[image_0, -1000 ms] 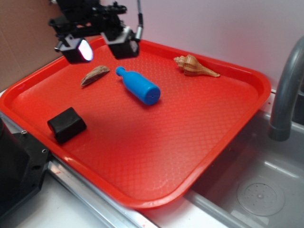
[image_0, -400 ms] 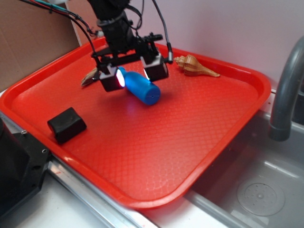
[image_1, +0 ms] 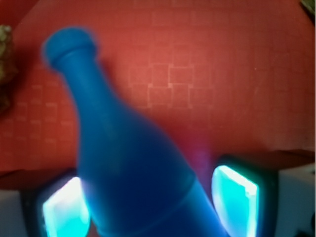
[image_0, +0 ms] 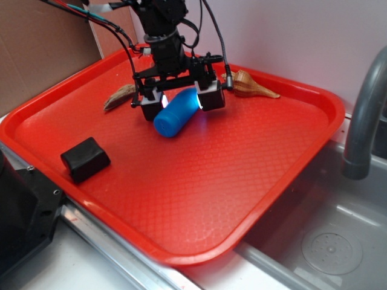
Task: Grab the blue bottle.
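My claw [image_0: 180, 101] was down over the far middle of the red tray [image_0: 254, 181], one finger on each side of the blue bottle [image_0: 175, 112]; the bottle lay tilted between them, its flat base pointing near-left toward the outside camera, its neck running away under my wrist; whether the base touched the tray floor I could not tell. In the wrist view the blue bottle [image_1: 133, 163] filled the gap, blurred, its rounded cap up at the far left of the picture; the left pad [image_1: 61, 212] sat right against its body, glowing cyan; the right pad [image_1: 234, 197] showed a thin strip of red tray between itself and the bottle; so narrow about the bottle, but a firm hold I could not confirm. A brown shell [image_0: 120, 95] lay just left of my claw; a spiral seashell [image_0: 253, 85] just right, toward the far rim; the black block [image_0: 84, 158] sat well apart, near the tray's left edge; a grey faucet [image_0: 363, 115] stood off the tray at far right.
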Available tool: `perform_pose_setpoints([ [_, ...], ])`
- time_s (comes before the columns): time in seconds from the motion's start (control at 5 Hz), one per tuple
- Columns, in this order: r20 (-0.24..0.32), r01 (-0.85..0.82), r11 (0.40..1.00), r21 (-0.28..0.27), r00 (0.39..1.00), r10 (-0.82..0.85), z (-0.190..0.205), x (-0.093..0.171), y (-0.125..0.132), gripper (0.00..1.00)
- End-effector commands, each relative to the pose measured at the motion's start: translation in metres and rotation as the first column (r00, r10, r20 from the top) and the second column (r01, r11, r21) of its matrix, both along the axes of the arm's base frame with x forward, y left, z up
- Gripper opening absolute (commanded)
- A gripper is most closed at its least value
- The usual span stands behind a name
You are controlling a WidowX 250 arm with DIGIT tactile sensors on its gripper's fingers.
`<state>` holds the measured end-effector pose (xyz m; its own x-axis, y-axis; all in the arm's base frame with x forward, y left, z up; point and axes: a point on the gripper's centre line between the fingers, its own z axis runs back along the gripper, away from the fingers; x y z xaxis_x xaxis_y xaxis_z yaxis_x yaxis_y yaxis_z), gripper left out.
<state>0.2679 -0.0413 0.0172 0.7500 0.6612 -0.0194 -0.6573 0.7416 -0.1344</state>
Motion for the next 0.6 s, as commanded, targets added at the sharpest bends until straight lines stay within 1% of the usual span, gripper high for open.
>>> perform_pose_setpoints([
  [0.0, -0.042, -0.028, 0.999, 0.035, 0.999, 0.03, -0.003, -0.012, -0.001, 0.0],
  [0.2, -0.011, -0.028, 0.999, 0.022, 1.0, 0.029, 0.022, -0.024, 0.01, 0.0],
  [0.4, 0.01, 0.06, 0.997, 0.044, 0.998, -0.061, 0.06, -0.035, 0.023, 0.0],
])
